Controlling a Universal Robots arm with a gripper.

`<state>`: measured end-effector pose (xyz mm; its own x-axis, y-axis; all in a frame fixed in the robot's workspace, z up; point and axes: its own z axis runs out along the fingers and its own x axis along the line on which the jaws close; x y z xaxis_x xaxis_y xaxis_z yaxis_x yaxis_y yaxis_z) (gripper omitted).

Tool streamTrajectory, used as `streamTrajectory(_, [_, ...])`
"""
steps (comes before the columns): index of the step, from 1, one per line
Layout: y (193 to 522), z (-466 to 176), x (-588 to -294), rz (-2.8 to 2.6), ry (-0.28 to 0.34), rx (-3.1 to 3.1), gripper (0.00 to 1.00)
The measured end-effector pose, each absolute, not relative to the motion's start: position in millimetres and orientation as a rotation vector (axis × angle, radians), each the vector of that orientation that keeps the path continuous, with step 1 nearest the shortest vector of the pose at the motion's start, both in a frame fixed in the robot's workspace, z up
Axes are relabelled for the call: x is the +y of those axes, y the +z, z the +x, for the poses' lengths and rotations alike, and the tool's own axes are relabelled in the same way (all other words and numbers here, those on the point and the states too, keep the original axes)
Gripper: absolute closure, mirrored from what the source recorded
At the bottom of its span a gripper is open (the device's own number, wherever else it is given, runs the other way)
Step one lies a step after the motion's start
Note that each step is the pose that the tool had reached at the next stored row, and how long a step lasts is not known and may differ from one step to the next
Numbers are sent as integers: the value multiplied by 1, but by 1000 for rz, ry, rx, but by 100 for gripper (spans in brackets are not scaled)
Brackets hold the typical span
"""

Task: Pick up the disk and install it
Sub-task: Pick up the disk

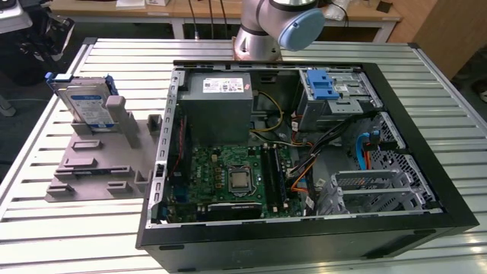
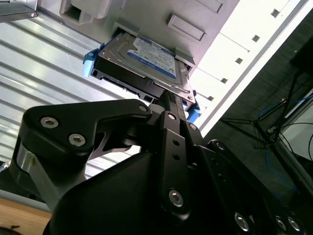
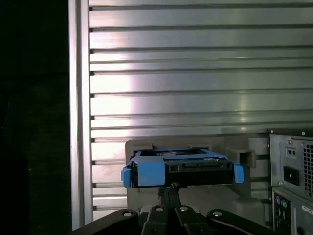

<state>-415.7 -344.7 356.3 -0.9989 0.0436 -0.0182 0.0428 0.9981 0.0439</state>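
Observation:
The disk [image 1: 82,105] is a silver hard drive with a blue-and-white label and a blue plastic frame. It stands on edge in a grey plastic holder [image 1: 99,165] on the table, at the exterior view's left of the computer case. In both wrist views my gripper [image 3: 168,187] [image 2: 168,99] is close in front of the disk [image 3: 181,169] [image 2: 146,61], at the middle of its near edge. The black fingers look pressed together with nothing between them. Whether the tips touch the disk is hidden.
The open black computer case [image 1: 426,171] lies on the slatted metal table [image 1: 68,240], with a grey power supply [image 1: 220,100], a green motherboard [image 1: 236,177] and a drive bay with a blue latch [image 1: 323,85]. The arm's base [image 1: 263,34] stands behind it. Dark equipment [image 1: 38,40] sits at the far left.

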Motion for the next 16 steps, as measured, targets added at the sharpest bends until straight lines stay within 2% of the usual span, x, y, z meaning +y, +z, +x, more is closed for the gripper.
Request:
streamTrajectory(7, [356,-416,-345,-143,66,3121,89])
streamTrajectory(11, [356,-416,-345,-227,32,3119,89])
streamTrajectory(16, [356,-416,-345,-324,29,3112,89])
